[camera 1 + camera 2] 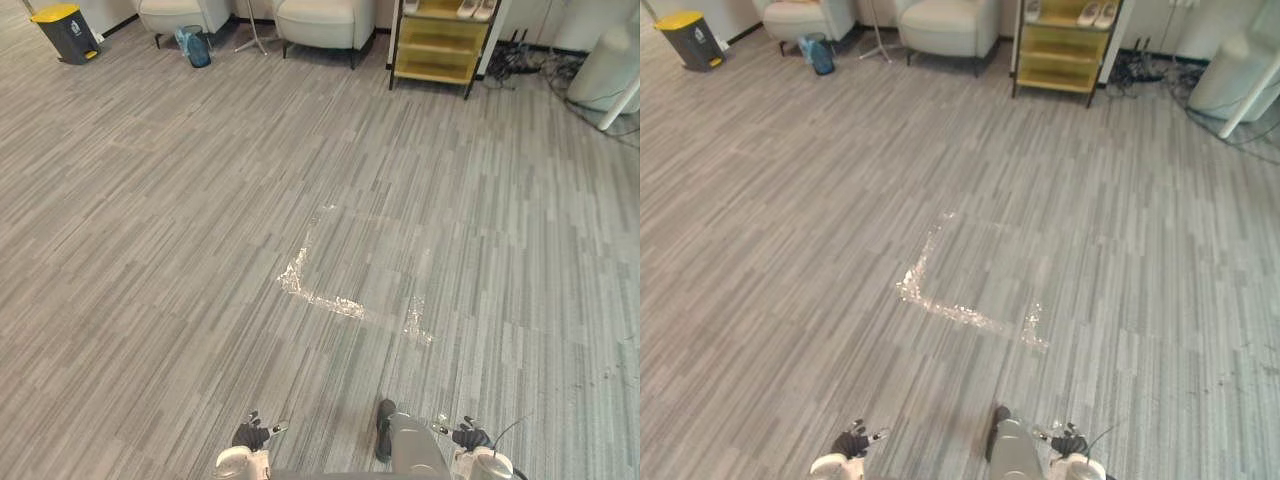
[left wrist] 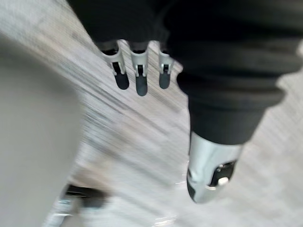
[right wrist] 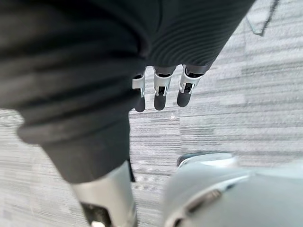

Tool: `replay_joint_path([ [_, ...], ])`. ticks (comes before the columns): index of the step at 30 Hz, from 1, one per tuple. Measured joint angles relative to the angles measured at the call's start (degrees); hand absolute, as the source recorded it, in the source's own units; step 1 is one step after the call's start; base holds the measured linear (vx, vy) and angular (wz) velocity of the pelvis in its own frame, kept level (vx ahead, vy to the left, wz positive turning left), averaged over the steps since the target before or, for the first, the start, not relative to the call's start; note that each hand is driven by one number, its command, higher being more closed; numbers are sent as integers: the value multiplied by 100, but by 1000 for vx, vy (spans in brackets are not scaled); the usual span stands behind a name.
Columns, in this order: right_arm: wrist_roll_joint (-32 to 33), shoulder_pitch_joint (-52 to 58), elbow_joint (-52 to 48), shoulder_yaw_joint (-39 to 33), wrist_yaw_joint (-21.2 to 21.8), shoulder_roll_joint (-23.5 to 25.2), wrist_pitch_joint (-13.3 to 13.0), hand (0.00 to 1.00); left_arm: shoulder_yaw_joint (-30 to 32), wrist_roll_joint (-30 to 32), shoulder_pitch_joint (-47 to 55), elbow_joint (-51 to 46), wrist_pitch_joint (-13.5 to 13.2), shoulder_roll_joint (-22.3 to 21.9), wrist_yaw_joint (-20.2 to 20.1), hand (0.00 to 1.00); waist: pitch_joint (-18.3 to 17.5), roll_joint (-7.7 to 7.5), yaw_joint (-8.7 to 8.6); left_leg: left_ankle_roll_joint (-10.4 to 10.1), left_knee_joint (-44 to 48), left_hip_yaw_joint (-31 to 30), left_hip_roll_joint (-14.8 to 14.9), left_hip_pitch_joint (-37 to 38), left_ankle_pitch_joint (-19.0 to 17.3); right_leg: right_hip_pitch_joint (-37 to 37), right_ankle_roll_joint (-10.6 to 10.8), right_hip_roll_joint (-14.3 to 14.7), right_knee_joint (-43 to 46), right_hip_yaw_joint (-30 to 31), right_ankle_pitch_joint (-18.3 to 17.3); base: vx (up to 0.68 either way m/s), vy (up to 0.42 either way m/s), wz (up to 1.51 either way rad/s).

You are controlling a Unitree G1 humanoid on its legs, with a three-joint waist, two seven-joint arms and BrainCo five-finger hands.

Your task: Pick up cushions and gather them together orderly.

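while the left hand (image 1: pixel 252 434) is hanging low at the near edge of the grey striped carpet (image 1: pixel 150 200), its fingers (image 2: pixel 141 75) are reaching out straight and relaxed over the floor, with the thumb apart from them and nothing in its grasp. far across the room on the left, a dark bin with a yellow lid (image 1: pixel 66 32) is standing by the wall. next to it a pale armchair (image 1: pixel 183 14) is sitting with a blue container (image 1: pixel 194 46) just beside its leg, then a second pale armchair (image 1: pixel 322 22), both with padded seats lying well apart from either hand. in the middle of the carpet, shiny tape marks (image 1: pixel 320 295) are forming a rough corner between the chairs and the robot. further right, a yellow shelf unit (image 1: pixel 440 40) is standing at the far wall with a tangle of cables (image 1: pixel 530 60) near it. at the near right, the right hand (image 1: pixel 470 436) is hanging released too, its fingers (image 3: pixel 161 92) pointing at a slant down at the carpet.
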Motion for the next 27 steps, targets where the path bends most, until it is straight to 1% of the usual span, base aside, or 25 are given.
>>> replay_joint_path([
  [1, 47, 29, -10, 29, -5, 92, -5, 0, -43, -2, 23, -103, -10, 64, -4, 0, 10, -92, 89, 48, 151, 121, -32, -304, -161, 385, -14, 7, -229, -14, -98, 548, -185, 0],
  [2, 141, 2, 25, 59, -5, 209, 1, 0, -117, -7, 25, -233, -28, 106, -4, 0, -26, -203, 156, 163, -422, 360, -279, -887, -368, 826, 10, 1, -682, -25, -118, 523, -159, -1],
  [3, 142, -32, 24, 57, -5, 222, 1, 0, -119, -8, 24, -237, -31, 108, -4, 0, -20, -205, 164, 181, -667, 387, -358, -1014, -396, 922, 13, 2, -771, -20, -118, 423, -101, -3],
  [4, 141, -124, 29, 50, -5, 239, 1, 0, -120, -9, 19, -242, -40, 115, -5, 0, -17, -206, 178, 182, -1341, 382, -546, -1208, -406, 1085, 52, -3, -935, -1, -118, 397, -7, -12],
  [5, 140, -189, 30, 29, -6, 268, 4, 0, -105, -22, 16, -253, -47, 116, -4, 0, -7, -213, 197, 170, -2306, 356, -787, -1314, -328, 1235, 161, -31, -1079, 28, -113, 399, 16, -21],
  [6, 136, -212, 27, -10, -7, 294, -2, 0, -105, -18, 10, -264, -51, 102, 3, 0, 3, -231, 236, 73, -3730, 324, -1086, -1285, 74, 1423, 263, -98, -1224, 88, -191, 589, 85, -31],
  [7, 135, -206, 31, -7, -8, 300, -3, 0, -95, -33, 16, -263, -65, 81, -1, 0, 6, -213, 308, 37, -4811, 257, -1246, -1213, 537, 1606, 349, -114, -1374, 173, -286, 496, 112, -41],
  [8, 135, -186, 46, 6, -13, 321, -1, 0, -91, -52, 11, -259, -100, 77, 5, 0, 5, -217, 412, -25, -4970, 197, -1290, -1207, 918, 1735, 414, -100, -1447, 262, -364, 660, 154, -55],
  [9, 135, -171, 60, 57, -28, 404, 6, 0, -50, -80, 11, -259, -127, 77, 2, 0, -19, -362, 501, 118, -4934, 230, -1373, -1118, 1389, 1914, 497, -154, -1551, 421, -429, 612, 121, -44],
  [10, 130, -195, 69, 57, -34, 501, 7, 0, -50, -79, -22, -262, -132, 162, -3, 0, -39, -496, 495, 242, -4833, 203, -1514, -1104, 1401, 2003, 501, -286, -1584, 499, -434, 744, 136, -30],
  [11, 124, -231, 68, 57, -30, 564, 7, 0, -35, -84, -54, -253, -128, 249, -7, 0, -44, -677, 467, 505, -4597, 209, -1625, -1137, 1211, 1985, 494, -434, -1427, 613, -406, 608, 113, -4],
  [12, 117, -224, 66, 54, -26, 580, 7, 0, 0, -90, -74, -240, -119, 313, -8, 0, -65, -776, 466, 575, -4275, 248, -1684, -1142, 998, 1962, 514, -525, -1136, 772, -364, 585, 132, -3],
  [13, 104, -200, 69, 49, -23, 564, 7, 0, -6, -90, -72, -230, -118, 324, -9, 0, -94, -808, 468, 600, -4055, 319, -1676, -1111, 771, 1865, 565, -547, -792, 918, -334, 441, 109, -9],
  [14, 39, -189, 90, 43, -1, 540, 3, 0, -8, -95, -68, -222, -115, 328, -10, 0, -139, -832, 465, 620, -3884, 367, -1671, -985, 457, 1649, 706, -587, -50, 1091, -269, 546, 143, -20],
  [15, -23, -207, 100, 44, 11, 531, 0, 0, -15, -92, -69, -187, -107, 344, -16, 0, -138, -830, 465, 626, -3873, 390, -1675, -813, 262, 1378, 931, -615, 709, 1191, -139, 521, 140, -29],
  [16, -103, -234, 111, 47, 31, 538, -4, 0, -61, -104, -81, -99, -98, 357, -20, 0, -124, -834, 437, 634, -3937, 414, -1696, -488, 27, 810, 1580, -754, 2136, 1214, 229, 639, 149, -21],
  [17, -127, -220, 159, 47, 66, 538, 2, 0, -127, -104, -84, -16, -74, 388, -17, 0, -117, -824, 401, 643, -4010, 418, -1716, -151, -80, 419, 1505, -915, 3081, 1093, 177, 637, 121, -13],
  [18, -160, -217, 250, 50, 83, 523, 17, 0, -215, -108, -73, 37, -26, 404, -13, 0, -108, -805, 404, 642, -4223, 417, -1750, 314, -112, 178, 1181, -1080, 3606, 791, -40, 557, 81, -7],
  [19, -209, -193, 237, 62, 109, 444, 14, 0, -363, -105, -60, 87, -9, 429, -16, 0, -77, -707, 379, 637, -4558, 433, -1742, 825, -109, -40, 858, -1216, 3616, 389, -286, 531, 47, -6],
  [21, -271, -213, 242, 99, 110, 362, 12, 0, -454, -108, -70, 109, -6, 436, -13, 0, -62, -658, 330, 636, -4832, 427, -1654, 1314, -110, -396, 588, -1225, 2833, -149, -543, 484, -14, 1],
  [22, -286, -254, 244, 102, 111, 344, 12, 0, -483, -109, -81, 111, -4, 435, -15, 0, -63, -633, 294, 626, -4899, 411, -1594, 1424, -116, -628, 585, -1150, 2159, -301, -524, 463, -80, 23],
  [24, -290, -309, 235, 150, 119, 302, 9, 0, -518, -112, -59, 108, -7, 404, -13, 0, -47, -547, 198, 500, -4933, 335, -1459, 1580, -191, -923, 605, -861, 558, -245, -19, 468, -141, 36],
  [25, -293, -297, 240, 217, 119, 251, 13, 0, -519, -110, 0, 111, -5, 401, -11, 0, -51, -555, 134, 343, -4951, 311, -1440, 1717, -287, -963, 578, -720, -328, -63, 577, 470, -179, 38],
  [26, -301, -239, 247, 235, 118, 239, 13, 0, -493, -127, 50, 96, -13, 413, 6, 0, -97, -641, 126, 132, -4953, 192, -1502, 1874, -437, -997, 574, -651, -838, 108, 1247, 613, -278, 51],
  [27, -254, -187, 245, 220, 131, 198, 10, 0, -496, -122, 59, 151, -6, 444, 6, 0, -108, -693, 94, 79, -4908, 10, -1540, 2031, -586, -1030, 347, -617, -616, 342, 1643, 419, -215, 33],
])
